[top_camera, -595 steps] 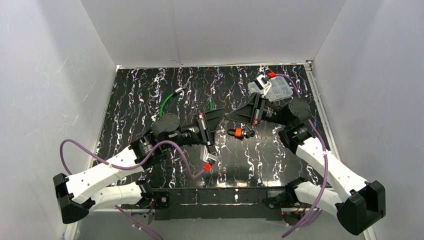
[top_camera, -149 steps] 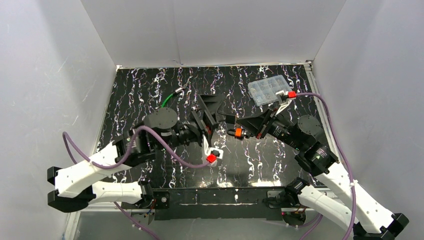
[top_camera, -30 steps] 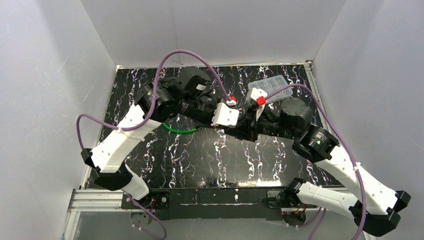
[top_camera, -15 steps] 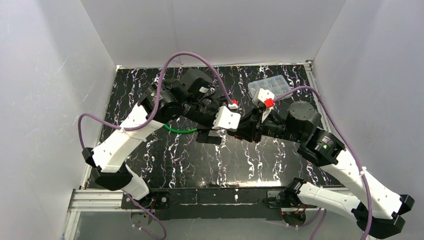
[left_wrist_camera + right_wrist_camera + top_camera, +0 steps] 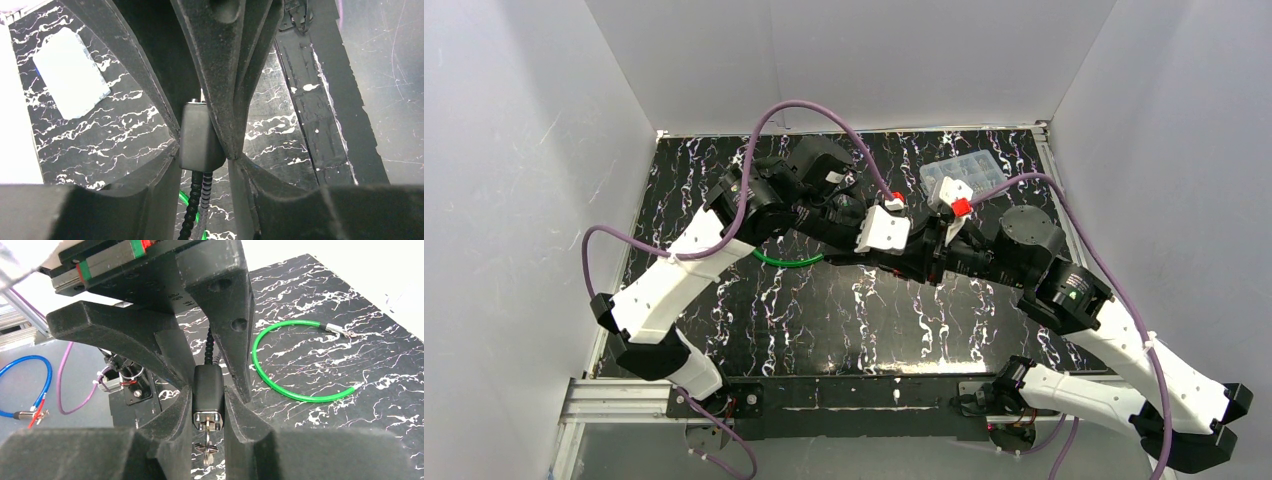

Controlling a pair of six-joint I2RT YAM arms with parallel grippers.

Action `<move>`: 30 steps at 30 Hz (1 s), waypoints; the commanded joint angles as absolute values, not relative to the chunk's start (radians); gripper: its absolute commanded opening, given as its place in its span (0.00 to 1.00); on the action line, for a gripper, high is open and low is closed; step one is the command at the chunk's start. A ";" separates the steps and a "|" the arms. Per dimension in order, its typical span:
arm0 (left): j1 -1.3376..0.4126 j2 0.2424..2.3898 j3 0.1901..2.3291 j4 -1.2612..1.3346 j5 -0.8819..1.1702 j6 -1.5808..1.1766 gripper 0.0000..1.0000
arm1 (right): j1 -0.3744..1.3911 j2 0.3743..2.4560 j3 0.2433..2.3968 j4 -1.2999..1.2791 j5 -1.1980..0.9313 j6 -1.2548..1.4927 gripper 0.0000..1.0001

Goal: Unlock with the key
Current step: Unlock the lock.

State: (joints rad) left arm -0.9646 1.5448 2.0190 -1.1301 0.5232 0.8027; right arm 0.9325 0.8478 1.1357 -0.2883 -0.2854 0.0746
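1. Check the right gripper (image 5: 208, 400). Its fingers are clamped on the sides of the small black rectangular padlock body (image 5: 208, 382), which is held up off the black white-veined table (image 5: 824, 320).
2. Check the left gripper (image 5: 204, 160). Its jaws are drawn in narrow on either side of the same body. You cannot tell whether they actually press on it.
3. Locate the small metal key (image 5: 207, 444). It sits in the metal end face of the padlock and hangs below the right fingers. No finger is touching it.
4. Note the black segmented cable (image 5: 210, 347) leaving the far end of the body between the left fingers. A loose green plastic-coated loop cable (image 5: 789, 261) lies on the table, well apart.

CAUTION:
- Neither gripper is on the key, so one probably has to let go and re-grasp. If the remaining hold is weak, expect the smooth body to twist or slide.
- A jolt may shake the hanging key out of the keyway.
- The four fingers are crowded together. An opening jaw may strike the other gripper and knock the padlock askew.
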 commanded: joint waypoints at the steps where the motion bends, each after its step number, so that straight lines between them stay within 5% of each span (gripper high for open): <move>1: -0.973 1.524 2.026 -1.106 0.538 0.784 0.26 | 0.950 0.835 1.146 -0.171 -0.285 0.081 0.01; 4: -0.974 1.522 2.023 -1.102 0.525 0.784 0.08 | 0.951 0.836 1.147 -0.171 -0.278 0.088 0.02; 6: -0.974 1.520 2.020 -1.097 0.519 0.784 0.00 | 0.951 0.837 1.152 -0.182 -0.280 0.093 0.11; 17: -0.975 1.444 1.907 -1.013 0.469 0.773 0.00 | 0.951 0.798 1.176 -0.225 -0.256 0.115 0.66; 23: -0.974 1.418 1.871 -0.985 0.431 0.766 0.00 | 0.951 0.752 1.213 -0.285 -0.246 0.100 0.74; 30: -0.973 1.391 1.866 -0.937 0.412 0.742 0.00 | 0.950 0.677 1.176 -0.363 -0.148 0.086 0.68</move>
